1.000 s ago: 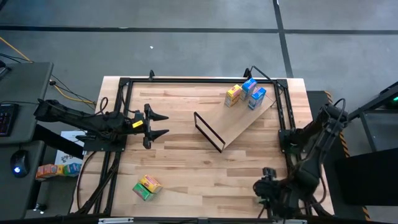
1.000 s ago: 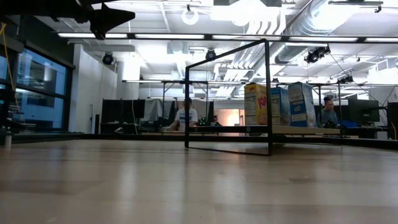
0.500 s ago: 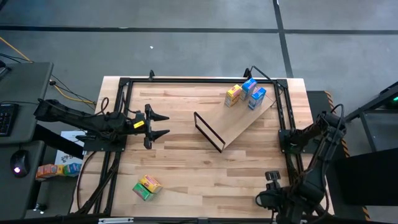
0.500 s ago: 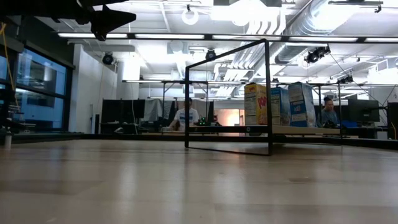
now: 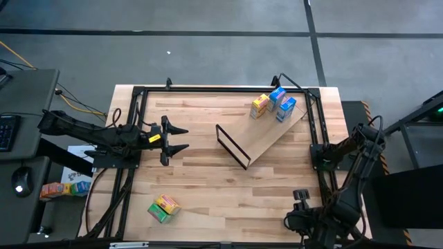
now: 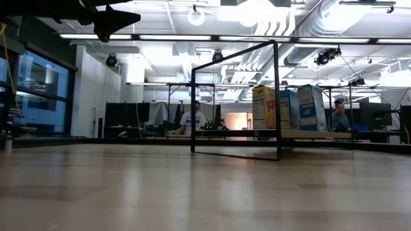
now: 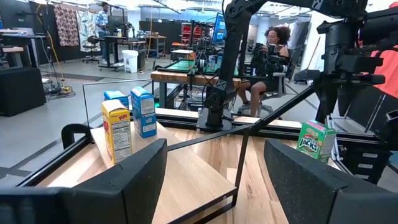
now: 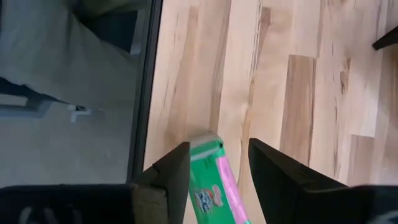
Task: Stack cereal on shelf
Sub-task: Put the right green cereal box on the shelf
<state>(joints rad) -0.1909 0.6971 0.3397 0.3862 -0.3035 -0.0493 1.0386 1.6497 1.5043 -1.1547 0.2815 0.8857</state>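
Observation:
The shelf (image 5: 277,133), a light-wood board with a black frame (image 5: 232,146) at its near end, lies slanted at the table's far right. Three cereal boxes stand upright on its far end: one yellow (image 5: 259,105) and two blue (image 5: 277,95) (image 5: 286,109). They also show in the low view (image 6: 289,109). My right gripper (image 5: 299,207) (image 8: 219,149) is near the table's near right corner, shut on a green cereal box (image 8: 208,177) (image 7: 316,142). My left gripper (image 5: 184,138) (image 7: 214,180) waits open and level over the table's left part, pointing at the shelf. My right gripper pinches the green box between its two fingers (image 8: 171,177), which sit on its two narrow sides (image 8: 194,163). The fingers slant down from above. One end of the box (image 8: 205,142) sticks out past the fingertips. The box hangs about upright above the tabletop.
A green and a yellow cereal box (image 5: 163,207) lie on the tabletop near the near left. Black frame rails (image 5: 131,124) run along the table's left, far and right sides. Bare wood lies between the shelf and those boxes. People sit at desks in the room beyond (image 7: 273,50).
My right arm has folded a little. Its gripper has rolled slightly and edged toward the table's near edge with the green box.

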